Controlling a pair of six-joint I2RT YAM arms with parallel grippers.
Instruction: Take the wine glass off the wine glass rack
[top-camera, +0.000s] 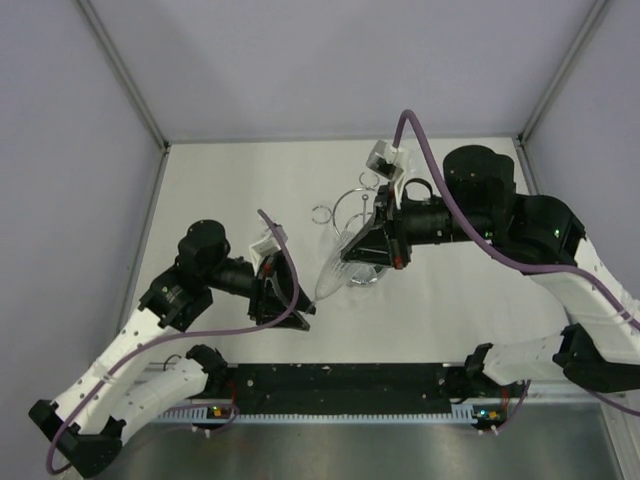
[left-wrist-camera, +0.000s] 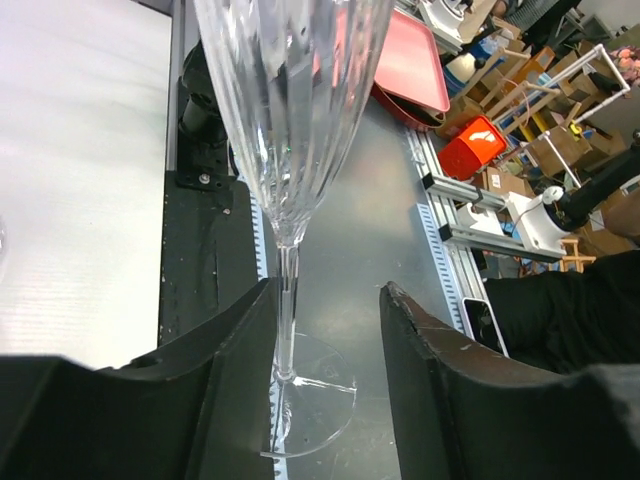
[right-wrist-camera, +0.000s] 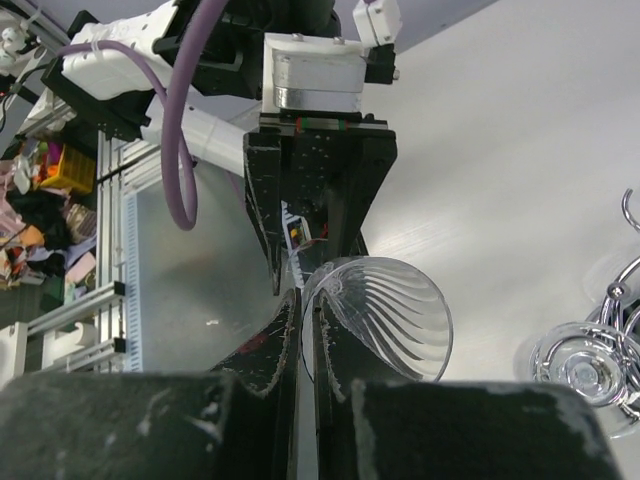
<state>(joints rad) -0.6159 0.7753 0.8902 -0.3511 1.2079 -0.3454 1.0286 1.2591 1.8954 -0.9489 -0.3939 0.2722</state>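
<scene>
The wine glass (top-camera: 333, 268) is clear and ribbed, and hangs tilted in the air between the two grippers, off the wine glass rack (top-camera: 362, 208). My right gripper (top-camera: 352, 252) is shut on the wall of the bowl at its rim (right-wrist-camera: 392, 312); its fingers (right-wrist-camera: 283, 330) pinch the glass edge. My left gripper (left-wrist-camera: 328, 292) is open, with the stem (left-wrist-camera: 288, 300) between its jaws, close to the left finger (left-wrist-camera: 235, 340). The foot (left-wrist-camera: 312, 392) lies near the palm. The rack's chrome loops and another clear glass show in the right wrist view (right-wrist-camera: 590, 368).
The rack's round base (top-camera: 368, 276) stands mid-table just under the right gripper. Grey walls enclose the white table (top-camera: 240, 190) on three sides. A black rail (top-camera: 340, 385) runs along the near edge between the arm bases.
</scene>
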